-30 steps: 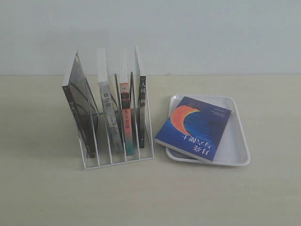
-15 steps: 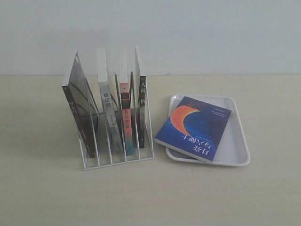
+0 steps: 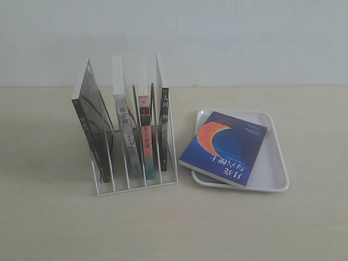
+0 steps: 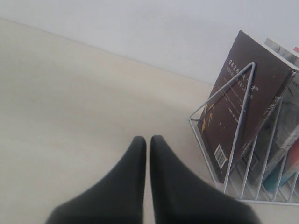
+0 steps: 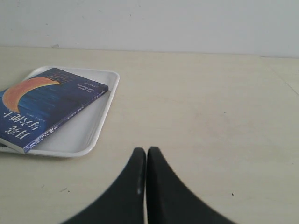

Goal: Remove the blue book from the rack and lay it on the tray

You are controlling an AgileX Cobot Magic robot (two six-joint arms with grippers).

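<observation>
The blue book [image 3: 224,148] with the orange crescent moon lies flat, cover up, on the white tray [image 3: 272,163]; its near corner juts over the tray's left rim. The right wrist view shows the same blue book [image 5: 44,107] on the tray [image 5: 96,123]. The white wire rack [image 3: 136,182] stands left of the tray and holds several upright books. My left gripper [image 4: 147,139] is shut and empty over bare table beside the rack [image 4: 233,154]. My right gripper [image 5: 146,150] is shut and empty, off to the side of the tray. Neither gripper shows in the exterior view.
A dark brown book [image 3: 92,136] leans in the rack's leftmost slot, also seen as the brown book [image 4: 247,98] in the left wrist view. A red-and-teal-spined book [image 3: 145,141] and a black-spined book [image 3: 163,130] stand in the right slots. A pale wall runs behind the table.
</observation>
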